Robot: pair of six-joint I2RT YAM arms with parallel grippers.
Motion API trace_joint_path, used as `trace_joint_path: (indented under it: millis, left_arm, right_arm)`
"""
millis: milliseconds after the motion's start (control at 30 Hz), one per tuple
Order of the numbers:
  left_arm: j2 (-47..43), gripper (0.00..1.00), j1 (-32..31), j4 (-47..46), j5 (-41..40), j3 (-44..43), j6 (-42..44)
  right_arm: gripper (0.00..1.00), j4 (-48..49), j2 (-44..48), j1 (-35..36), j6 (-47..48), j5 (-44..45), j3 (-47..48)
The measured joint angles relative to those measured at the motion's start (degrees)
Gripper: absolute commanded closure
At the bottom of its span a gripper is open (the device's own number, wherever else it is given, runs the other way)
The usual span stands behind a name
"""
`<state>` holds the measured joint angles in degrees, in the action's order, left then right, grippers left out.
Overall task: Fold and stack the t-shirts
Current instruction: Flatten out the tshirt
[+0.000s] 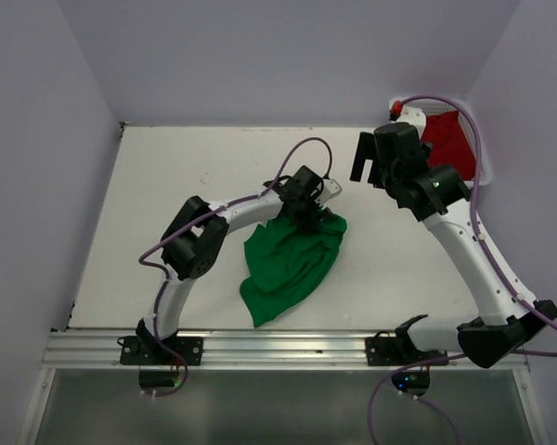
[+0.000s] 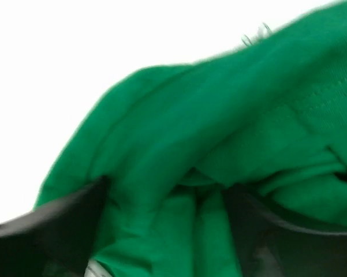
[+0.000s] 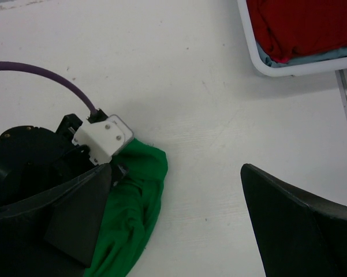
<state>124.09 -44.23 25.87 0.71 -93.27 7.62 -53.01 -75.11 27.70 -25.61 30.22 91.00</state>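
The bright green t-shirt lies crumpled near the middle of the table. My left gripper is at its far edge. In the left wrist view its jaws stand apart, with bunched green cloth filling the gap between the dark fingers. My right gripper is open and empty, held above the bare table to the right of the green shirt; its own view shows the jaws wide apart. The red t-shirt lies in the white basket at the far right corner, and shows in the right wrist view.
In the right wrist view the basket rim is at the top right, with a light blue cloth under the red shirt. The left arm's white wrist mount and purple cable sit beside the green shirt. Walls close the table's back and sides.
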Motion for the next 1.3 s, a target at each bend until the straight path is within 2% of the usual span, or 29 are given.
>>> trace_joint_path:
  millis: [67, 100, 167, 200, 267, 633, 900, 1100, 1300]
  left_arm:
    - [1.2, 0.44, 0.0, -0.2, -2.0, -2.5, 0.9]
    - [1.7, 0.60, 0.0, -0.5, -2.9, -3.4, 1.2]
    - [1.9, 0.74, 0.0, -0.6, -4.5, -4.3, 1.6]
    - [1.9, 0.89, 0.0, -0.7, -5.4, -4.6, 1.7]
    - [1.9, 0.98, 0.0, -1.6, -7.7, -4.7, 1.8]
    - [1.7, 1.00, 2.5, -3.7, -22.0, -4.7, -0.5]
    - [-4.2, 1.00, 9.0, 2.8, -26.6, -4.3, -15.3]
    - [-18.1, 1.00, 15.1, 6.8, -24.4, 7.9, -28.2]
    - [-33.0, 1.00, 14.4, 9.6, -18.5, 21.9, -38.9]
  right_arm:
    - [0.01, 0.1, 0.9, 0.0, 0.2, 0.0, -0.6]
    - [0.01, 0.2, 1.2, 0.0, 0.3, -0.1, -0.8]
    - [0.01, 0.3, 2.1, 0.0, 0.6, -0.1, -1.5]
    - [0.01, 0.3, 2.4, 0.0, 0.7, -0.1, -1.8]
    - [0.01, 0.4, 2.7, 0.0, 1.0, -0.1, -2.3]
    - [0.01, 1.1, 2.6, 0.0, 1.2, -1.3, -3.5]
    - [0.01, 2.4, 0.1, 0.0, 1.4, -3.0, -6.1]
    - [0.01, 3.2, -1.9, 0.0, 2.1, -5.6, -7.4]
    - [0.01, 4.2, -2.3, 0.0, 2.6, -7.7, -7.5]
